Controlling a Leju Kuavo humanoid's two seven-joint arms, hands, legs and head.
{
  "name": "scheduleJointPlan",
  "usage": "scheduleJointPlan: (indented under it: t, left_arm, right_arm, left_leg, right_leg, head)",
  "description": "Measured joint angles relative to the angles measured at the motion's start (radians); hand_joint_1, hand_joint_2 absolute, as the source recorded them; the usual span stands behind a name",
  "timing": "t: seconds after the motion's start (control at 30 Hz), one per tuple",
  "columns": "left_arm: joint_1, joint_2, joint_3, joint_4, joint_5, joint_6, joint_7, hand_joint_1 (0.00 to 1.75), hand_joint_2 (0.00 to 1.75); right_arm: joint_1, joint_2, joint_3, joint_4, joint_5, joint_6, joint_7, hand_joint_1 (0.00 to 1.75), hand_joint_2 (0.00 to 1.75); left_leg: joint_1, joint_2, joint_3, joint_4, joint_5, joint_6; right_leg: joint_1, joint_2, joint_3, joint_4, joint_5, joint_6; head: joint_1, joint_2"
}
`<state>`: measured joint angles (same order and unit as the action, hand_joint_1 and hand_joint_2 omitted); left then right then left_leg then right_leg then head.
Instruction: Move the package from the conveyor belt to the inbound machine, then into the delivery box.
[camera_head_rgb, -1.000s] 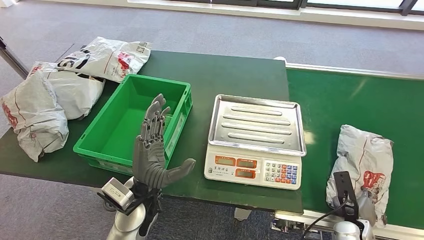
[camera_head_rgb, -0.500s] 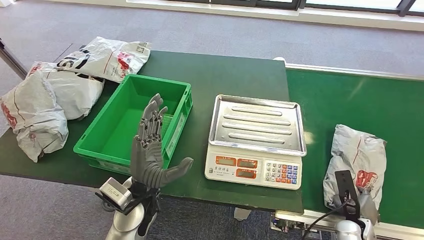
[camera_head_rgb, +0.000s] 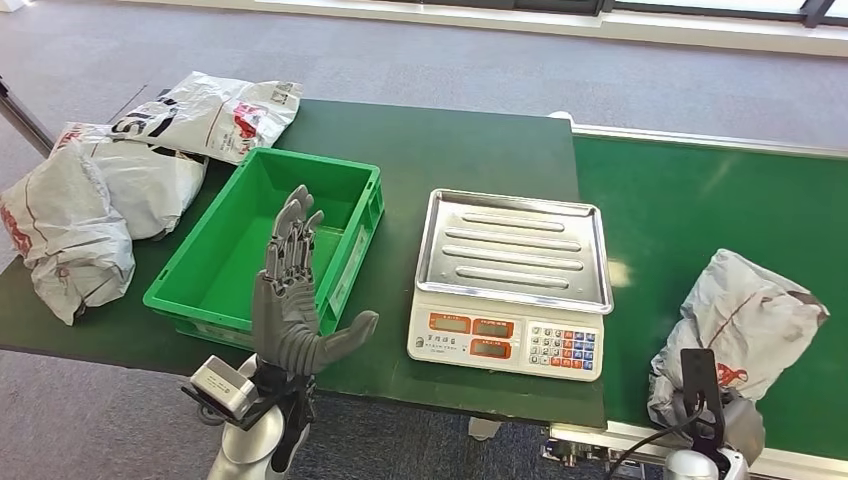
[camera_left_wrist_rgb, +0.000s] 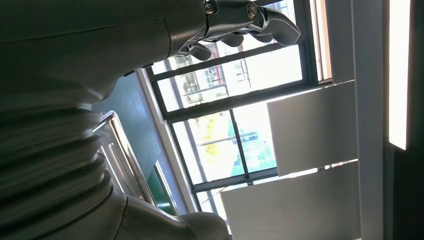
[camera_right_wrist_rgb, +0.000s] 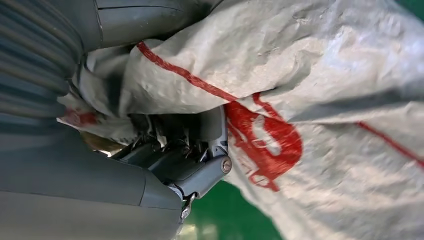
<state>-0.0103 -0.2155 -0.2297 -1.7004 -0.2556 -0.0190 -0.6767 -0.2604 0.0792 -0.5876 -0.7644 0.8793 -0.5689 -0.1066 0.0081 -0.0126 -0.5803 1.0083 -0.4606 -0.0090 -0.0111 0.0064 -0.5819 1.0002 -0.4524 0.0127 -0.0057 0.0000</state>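
Right hand (camera_right_wrist_rgb: 170, 160) grips the grey package (camera_head_rgb: 745, 330) at the conveyor belt's (camera_head_rgb: 700, 210) near edge. Left hand (camera_head_rgb: 290, 310) spread, holding nothing, raised over the worktop's (camera_head_rgb: 450, 150) near edge beside the green delivery box (camera_head_rgb: 265, 245). Scale (camera_head_rgb: 510, 280) between box and belt. Grey carpet floor (camera_head_rgb: 400, 60) beyond.

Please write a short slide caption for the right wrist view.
Right hand gripping a grey package with red print above the green conveyor belt.

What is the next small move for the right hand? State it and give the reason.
Probably lift the package clear of the conveyor belt and carry it toward the scale. The right hand already grips its near end, its far end is tipping up, and the scale's tray is bare.
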Motion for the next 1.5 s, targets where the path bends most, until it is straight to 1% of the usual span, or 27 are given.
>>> scheduleJointPlan:
  t: [0.13, 0.2, 0.23, 0.27, 0.3, 0.37, 0.4, 0.43, 0.47, 0.53, 0.6, 0.7, 0.8, 1.0, 1.3, 1.43, 1.5]
  left_arm:
    - [0.001, 0.000, 0.002, -0.002, 0.000, 0.001, 0.000, 0.00, 1.75]
    - [0.002, 0.000, 0.003, -0.004, 0.000, 0.001, 0.000, 0.00, 1.75]
    - [0.002, 0.000, 0.003, -0.005, 0.000, 0.001, 0.000, 0.00, 1.75]
    - [0.002, 0.000, 0.003, -0.006, 0.000, 0.001, 0.000, 0.00, 1.75]
    - [0.002, 0.000, 0.003, -0.007, 0.000, 0.001, 0.001, 0.00, 1.75]
    - [0.001, 0.000, 0.003, -0.007, 0.001, 0.001, 0.003, 0.00, 1.75]
    - [0.001, 0.000, 0.002, -0.005, 0.002, 0.001, 0.004, 0.00, 1.75]
    - [0.000, -0.001, 0.002, -0.003, 0.003, 0.001, 0.004, 0.00, 1.75]
    - [-0.001, -0.001, 0.001, 0.001, 0.004, 0.000, 0.004, 0.00, 1.75]
    - [-0.003, -0.001, -0.003, 0.011, 0.006, -0.003, 0.003, 0.00, 1.75]
    - [-0.005, -0.002, -0.007, 0.021, 0.008, -0.005, 0.001, 0.00, 1.75]
    - [-0.007, -0.002, -0.009, 0.033, 0.012, -0.005, 0.000, 0.00, 1.75]
    - [-0.008, -0.002, -0.009, 0.040, 0.015, -0.005, -0.001, 0.00, 1.75]
    - [-0.010, -0.002, -0.009, 0.049, 0.016, -0.005, -0.003, 0.00, 1.75]
    - [-0.010, -0.002, -0.009, 0.053, 0.017, -0.007, -0.005, 0.00, 1.75]
    - [-0.010, -0.002, -0.010, 0.053, 0.021, -0.014, -0.007, 0.00, 1.75]
    - [-0.010, -0.002, -0.010, 0.054, 0.024, -0.014, -0.010, 0.00, 1.75]
  right_arm:
    - [0.023, 0.013, 0.011, -0.051, -0.007, -0.045, -0.015, 1.75, 1.75]
    - [0.036, 0.022, 0.018, -0.089, -0.012, -0.077, -0.034, 1.75, 1.75]
    - [0.043, 0.028, 0.022, -0.113, -0.014, -0.091, -0.056, 1.75, 1.75]
    - [0.049, 0.038, 0.025, -0.143, -0.015, -0.103, -0.095, 1.75, 1.75]
    - [0.054, 0.052, 0.026, -0.183, -0.013, -0.112, -0.150, 1.75, 1.75]
    - [0.056, 0.094, 0.025, -0.286, 0.005, -0.124, -0.276, 1.75, 1.75]
    - [0.054, 0.118, 0.025, -0.345, 0.022, -0.127, -0.322, 1.75, 1.75]
    - [0.052, 0.141, 0.026, -0.407, 0.044, -0.129, -0.348, 1.75, 1.75]
    - [0.049, 0.160, 0.029, -0.471, 0.068, -0.130, -0.354, 1.75, 1.75]
    - [0.042, 0.193, 0.047, -0.601, 0.123, -0.131, -0.332, 1.75, 1.75]
    - [0.032, 0.213, 0.077, -0.703, 0.171, -0.132, -0.300, 1.75, 1.75]
    - [0.022, 0.232, 0.125, -0.801, 0.213, -0.132, -0.278, 1.75, 1.75]
    - [0.018, 0.244, 0.154, -0.857, 0.226, -0.132, -0.271, 1.75, 1.75]
    - [0.015, 0.248, 0.177, -0.903, 0.230, -0.131, -0.267, 1.75, 1.75]
    - [0.014, 0.248, 0.184, -0.921, 0.236, -0.131, -0.262, 1.75, 1.75]
    - [0.005, 0.250, 0.200, -0.902, 0.253, -0.128, -0.245, 1.75, 1.75]
    - [-0.012, 0.250, 0.226, -0.852, 0.238, -0.094, -0.221, 1.75, 1.75]
  left_leg:
    - [0.000, 0.000, -0.001, 0.000, 0.000, 0.000]
    - [0.000, 0.000, -0.002, 0.000, 0.000, 0.000]
    - [0.000, 0.000, -0.002, 0.000, 0.000, 0.000]
    - [0.000, 0.000, -0.002, 0.000, 0.000, 0.000]
    - [0.000, 0.000, -0.002, 0.000, 0.000, 0.000]
    - [-0.001, 0.001, -0.003, 0.000, 0.000, -0.001]
    - [-0.001, 0.002, -0.002, 0.000, 0.000, -0.001]
    - [-0.001, 0.002, -0.002, 0.000, 0.000, -0.002]
    - [-0.001, 0.001, -0.002, 0.000, 0.001, -0.002]
    - [-0.001, -0.001, -0.003, 0.000, 0.001, -0.002]
    - [0.000, 0.000, -0.003, 0.000, 0.001, -0.003]
    - [-0.001, 0.002, -0.002, 0.000, 0.001, -0.003]
    - [-0.001, 0.002, -0.002, 0.000, 0.001, -0.003]
    - [-0.001, 0.003, -0.002, 0.000, 0.001, -0.003]
    - [0.000, 0.002, -0.002, 0.000, 0.001, -0.003]
    - [0.000, 0.003, -0.003, 0.000, 0.001, -0.003]
    - [0.000, 0.003, -0.005, -0.001, 0.001, -0.003]
  right_leg:
    - [0.000, 0.000, -0.001, 0.000, 0.000, 0.000]
    - [0.000, 0.000, -0.002, 0.000, -0.001, 0.000]
    - [0.000, 0.000, -0.002, 0.001, -0.001, 0.000]
    - [0.000, 0.000, -0.002, 0.001, 0.000, 0.000]
    - [0.000, 0.000, -0.003, 0.001, 0.000, 0.000]
    - [-0.001, 0.001, -0.005, 0.002, 0.000, 0.000]
    - [0.000, 0.002, -0.005, 0.002, 0.000, -0.001]
    - [0.000, 0.002, -0.005, 0.003, 0.000, -0.001]
    - [0.000, 0.001, -0.005, 0.003, 0.000, -0.001]
    - [0.000, 0.000, -0.005, 0.004, 0.000, -0.001]
    - [0.000, 0.000, -0.005, 0.004, 0.000, -0.001]
    - [-0.001, 0.002, -0.006, 0.004, 0.000, -0.001]
    - [-0.001, 0.002, -0.006, 0.004, 0.000, -0.001]
    - [-0.001, 0.002, -0.006, 0.004, 0.000, -0.001]
    - [0.000, 0.002, -0.006, 0.004, 0.000, -0.002]
    - [0.000, 0.002, -0.006, 0.004, 0.000, -0.002]
    - [0.000, 0.003, -0.005, 0.004, 0.000, -0.002]
  head:
    - [0.000, 0.000]
    - [0.000, 0.000]
    - [0.000, 0.000]
    - [0.000, 0.000]
    - [0.000, 0.000]
    - [0.000, 0.000]
    - [0.000, 0.000]
    - [0.000, 0.000]
    - [0.000, 0.000]
    - [0.000, 0.000]
    - [0.000, 0.000]
    - [0.000, 0.000]
    - [0.000, 0.000]
    - [0.000, 0.000]
    - [0.000, 0.000]
    - [0.000, 0.000]
    - [0.000, 0.000]
